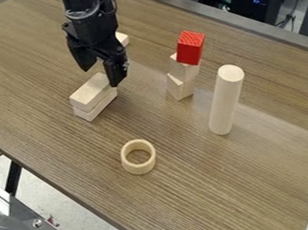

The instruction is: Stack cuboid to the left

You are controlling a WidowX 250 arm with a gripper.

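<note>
Black two-finger gripper [101,77] over the far end of a two-layer stack, on the left side of the wood-grained tabletop [188,184]. The claw is open, its fingers spread well apart. The task's piece, a pale, rectangular wooden cuboid [90,92], lies flat on a similar pale wooden cuboid [96,110], the long sides of the two running nearly parallel. Partly hidden behind the claw is another pale wooden block [122,38]. To the right, a red cube-like block [190,48] tops a column of pale, angular wooden blocks [182,71]; near it, a tall, pale wooden cylinder [226,101] stands upright. Nearer the viewer lies a short, pale wooden ring [128,163], opening upward.
</note>
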